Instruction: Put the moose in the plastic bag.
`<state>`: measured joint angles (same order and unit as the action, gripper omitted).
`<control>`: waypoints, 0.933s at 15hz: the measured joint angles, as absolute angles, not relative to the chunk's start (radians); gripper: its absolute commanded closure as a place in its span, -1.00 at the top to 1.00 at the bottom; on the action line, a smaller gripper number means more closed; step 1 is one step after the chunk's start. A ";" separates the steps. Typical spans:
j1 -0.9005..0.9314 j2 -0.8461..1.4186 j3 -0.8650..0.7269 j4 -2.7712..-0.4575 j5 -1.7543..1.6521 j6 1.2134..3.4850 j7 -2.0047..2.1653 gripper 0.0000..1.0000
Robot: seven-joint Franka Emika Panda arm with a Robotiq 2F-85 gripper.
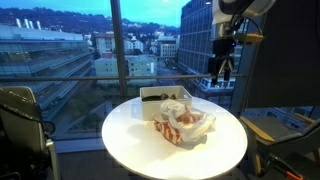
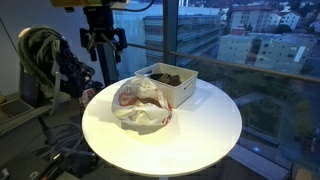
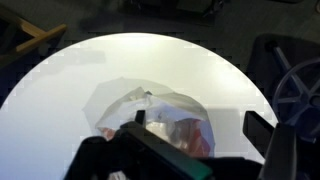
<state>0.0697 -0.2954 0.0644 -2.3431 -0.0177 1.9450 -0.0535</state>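
A crumpled clear plastic bag lies on the round white table, and shows in both exterior views. A reddish-brown shape inside it, probably the moose, shows through the plastic. My gripper hangs high above the table's far edge, open and empty, also seen in an exterior view. In the wrist view the open fingers frame the bag far below.
A white box with dark contents stands beside the bag. A chair piled with dark gear stands next to the table. Glass windows run behind. Another chair stands near the table's edge.
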 measured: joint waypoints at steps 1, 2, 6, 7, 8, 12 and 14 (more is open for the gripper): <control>0.078 -0.239 0.066 -2.305 -0.014 1.967 -0.054 1.00; 0.083 -0.177 0.069 -2.260 -0.014 1.983 -0.054 1.00; 0.087 0.073 0.077 -2.045 -0.024 2.011 -0.052 1.00; 0.087 0.130 0.077 -1.989 -0.027 2.023 -0.050 1.00; 0.087 0.186 0.077 -1.931 -0.028 2.039 -0.049 1.00; 0.090 0.389 0.077 -1.708 -0.028 2.095 -0.040 1.00; 0.091 0.485 0.075 -1.604 -0.028 2.117 -0.036 1.00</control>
